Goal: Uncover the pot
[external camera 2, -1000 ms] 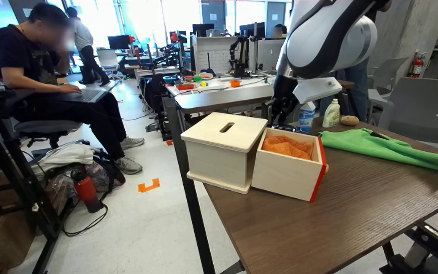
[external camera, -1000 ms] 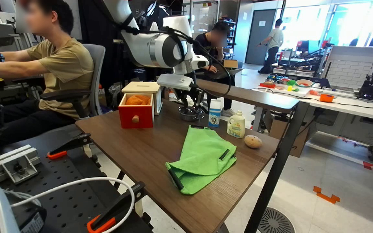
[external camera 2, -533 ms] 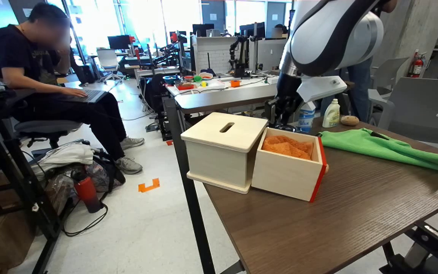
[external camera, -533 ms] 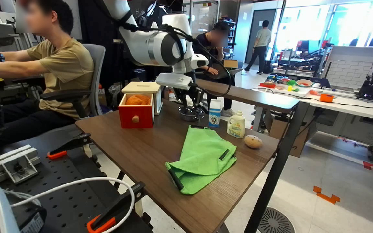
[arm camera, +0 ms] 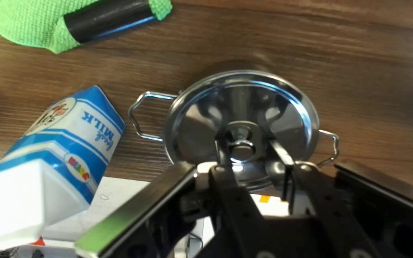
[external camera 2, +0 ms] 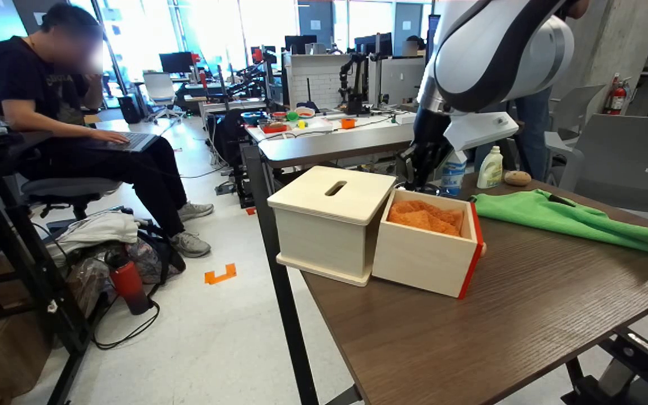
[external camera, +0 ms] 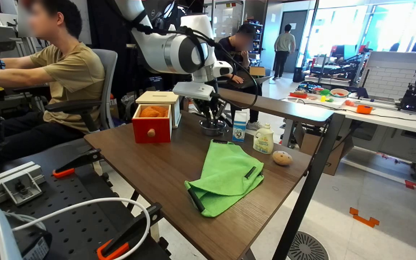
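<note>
The small silvery metal pot (external camera: 211, 131) stands on the brown table with its flat round lid (arm camera: 200, 133) on it. In the wrist view the lid's round knob (arm camera: 242, 152) and the pot's wire side handles (arm camera: 133, 114) show. My gripper (arm camera: 246, 142) points down over the lid, with one finger on each side of the knob. The left finger in this view is close to the knob; a gap shows between the knob and the right finger. In an exterior view the gripper (external camera: 213, 123) is at the pot's top. In an exterior view (external camera 2: 432, 190) the pot is mostly hidden.
A blue-white milk carton (arm camera: 74, 143) stands close beside the pot. A pale bottle (external camera: 263, 139), a potato-like item (external camera: 282, 158) and a green cloth (external camera: 226, 177) lie farther along the table. A red-fronted drawer (external camera: 152, 130) and wooden box (external camera 2: 324, 236) stand on the pot's other side.
The fingers have drawn closer together around the lid's knob, and the wrist has shifted slightly. The pot and lid have not visibly moved.
</note>
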`<state>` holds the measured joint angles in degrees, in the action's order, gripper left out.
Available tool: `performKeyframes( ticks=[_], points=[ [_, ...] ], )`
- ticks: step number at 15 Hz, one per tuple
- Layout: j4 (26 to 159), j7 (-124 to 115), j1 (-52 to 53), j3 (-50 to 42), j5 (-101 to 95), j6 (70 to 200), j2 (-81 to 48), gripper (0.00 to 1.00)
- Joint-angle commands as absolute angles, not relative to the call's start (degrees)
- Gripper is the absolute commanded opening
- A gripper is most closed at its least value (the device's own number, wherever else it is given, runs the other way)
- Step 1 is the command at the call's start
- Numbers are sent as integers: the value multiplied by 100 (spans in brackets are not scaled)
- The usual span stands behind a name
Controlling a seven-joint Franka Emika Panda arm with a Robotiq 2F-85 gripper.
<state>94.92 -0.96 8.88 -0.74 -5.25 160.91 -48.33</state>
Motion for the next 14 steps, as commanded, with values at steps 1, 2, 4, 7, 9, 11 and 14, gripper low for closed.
performKeyframes(
  ticks=[1,2,4,7,9,11,14],
  points=[
    [9729,-106,851,-54,-528,16208,-4649,1],
    [9734,-109,853,-55,-528,16210,-4644,2],
    [9748,-103,849,-46,-525,16214,-4632,5],
    [9800,-84,835,-16,-515,16229,-4573,5],
    [9864,-48,806,35,-497,16231,-4493,5],
    [9994,16,746,125,-465,16258,-4352,5],
    [10312,130,604,296,-404,16285,-4057,5]
  ],
)
